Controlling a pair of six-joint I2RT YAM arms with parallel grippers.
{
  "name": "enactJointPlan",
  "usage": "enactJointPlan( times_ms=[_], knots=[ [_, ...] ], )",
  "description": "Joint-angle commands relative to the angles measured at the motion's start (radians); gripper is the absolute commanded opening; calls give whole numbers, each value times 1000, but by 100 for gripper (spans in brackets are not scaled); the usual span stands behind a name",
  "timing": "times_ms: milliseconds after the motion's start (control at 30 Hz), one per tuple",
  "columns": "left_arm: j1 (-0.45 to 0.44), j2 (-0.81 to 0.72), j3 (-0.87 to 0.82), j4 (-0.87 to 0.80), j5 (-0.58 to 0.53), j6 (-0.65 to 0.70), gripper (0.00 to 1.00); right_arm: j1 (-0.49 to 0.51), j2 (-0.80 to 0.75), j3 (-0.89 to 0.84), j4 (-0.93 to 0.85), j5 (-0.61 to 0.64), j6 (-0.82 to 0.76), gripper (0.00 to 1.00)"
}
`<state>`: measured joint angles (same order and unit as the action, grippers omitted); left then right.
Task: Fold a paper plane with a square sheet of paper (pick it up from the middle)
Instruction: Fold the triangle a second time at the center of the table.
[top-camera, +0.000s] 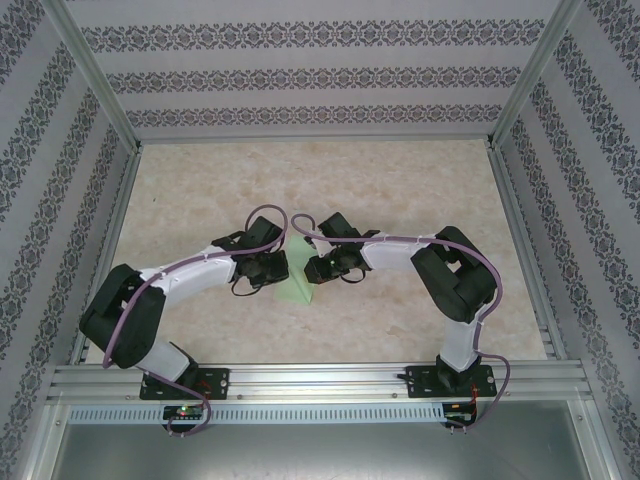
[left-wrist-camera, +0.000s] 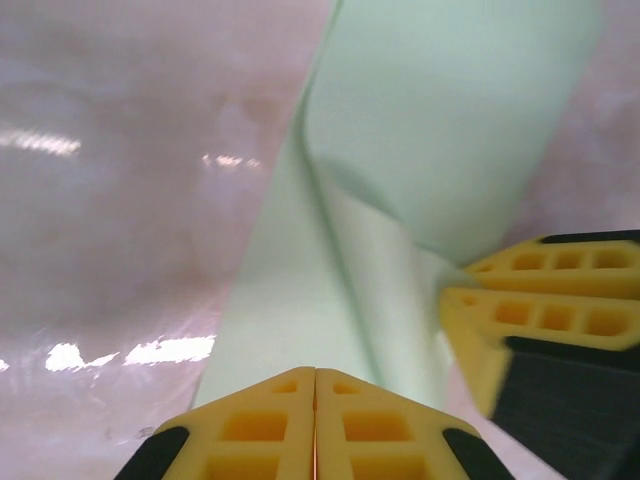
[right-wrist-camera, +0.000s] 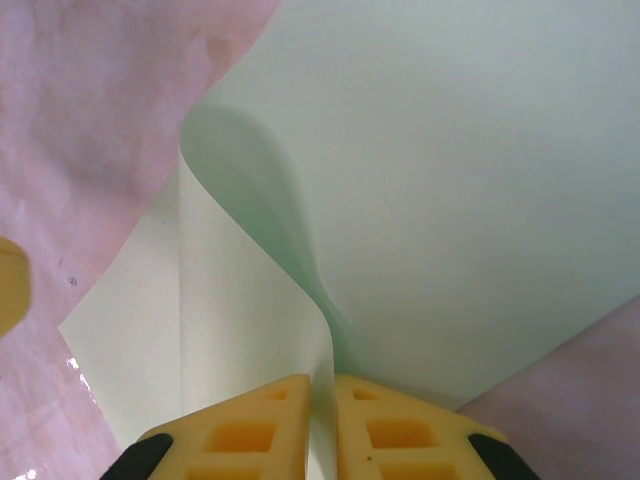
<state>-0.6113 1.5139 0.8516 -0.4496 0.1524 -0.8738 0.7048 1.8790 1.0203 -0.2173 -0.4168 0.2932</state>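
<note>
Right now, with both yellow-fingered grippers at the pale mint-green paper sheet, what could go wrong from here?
First, the right gripper has its part-open fingers around a raised flap of the thin pale mint-green paper sheet; a hard pull could tear it or crease it crooked. Second, the shut left gripper is moving above the sheet over the glossy marbled table; if it slips, the fold may drift. Third, the grippers sit very close, so they could collide.
</note>
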Motion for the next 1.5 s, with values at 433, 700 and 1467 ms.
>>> enactJointPlan(
  times_ms=[433, 700, 1467],
  knots=[
    [-7, 118, 50, 218, 79, -83, 9, -1, 38, 3, -3, 27, -2, 14],
    [-7, 182, 45, 204, 53, -71, 8, 0, 44, 5, -2, 26, 0, 14],
    [-8, 239, 3, 186, 15, -56, 5, -20, -232, -73, 79, 13, 192, 33]
  ],
)
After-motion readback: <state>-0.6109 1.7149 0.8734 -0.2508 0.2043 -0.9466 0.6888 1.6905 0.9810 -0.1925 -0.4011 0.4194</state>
